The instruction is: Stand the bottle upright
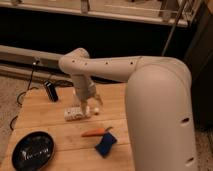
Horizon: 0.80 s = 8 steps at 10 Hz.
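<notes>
- The bottle [74, 113] is lying on its side on the wooden table [40, 119], left of centre, long axis running roughly left to right. It is not upright yet.
- The gripper [86, 105] is hanging well above the bottle's right end, the arm reaching in from the right. It is apart, not clamped on the bottle.
- Neighbours: a black can [50, 91] is standing at the far left. A black dish [32, 150] is sitting at the near left. An orange stick [95, 132] and a blue block [106, 144] are lying nearer than the bottle and a little to its right.
- Risk, as judged: a light, round body is likely to roll away if nudged off-centre.
- Risk: with a hold at one end, the bottle could swing or slip while tipping up.
- Risk: letting go before the base is sitting flat could topple it again.
- Risk: a wide swing could knock the can or the orange stick.
</notes>
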Each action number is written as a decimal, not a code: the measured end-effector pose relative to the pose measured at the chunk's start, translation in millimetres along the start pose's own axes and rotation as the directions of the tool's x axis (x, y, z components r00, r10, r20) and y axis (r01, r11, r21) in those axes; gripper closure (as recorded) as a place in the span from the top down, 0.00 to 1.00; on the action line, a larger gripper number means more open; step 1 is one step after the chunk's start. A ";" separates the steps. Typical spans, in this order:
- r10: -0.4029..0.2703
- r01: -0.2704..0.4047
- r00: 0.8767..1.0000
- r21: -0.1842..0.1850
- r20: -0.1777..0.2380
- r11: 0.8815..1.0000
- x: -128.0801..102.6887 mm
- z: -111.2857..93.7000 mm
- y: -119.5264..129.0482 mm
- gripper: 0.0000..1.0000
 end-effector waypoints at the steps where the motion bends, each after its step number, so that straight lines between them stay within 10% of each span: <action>1: 0.103 -0.103 0.995 0.013 -0.008 0.995 1.6 -2.5 9.8 0.63; 4: 0.372 -0.370 0.928 0.069 -0.025 0.927 2.8 -8.2 32.5 0.63; 5: 0.495 -0.490 0.869 0.104 -0.018 0.865 -1.1 -8.4 42.5 0.63; 8: 0.665 -0.655 0.746 0.145 -0.025 0.741 -10.7 -11.5 63.5 0.63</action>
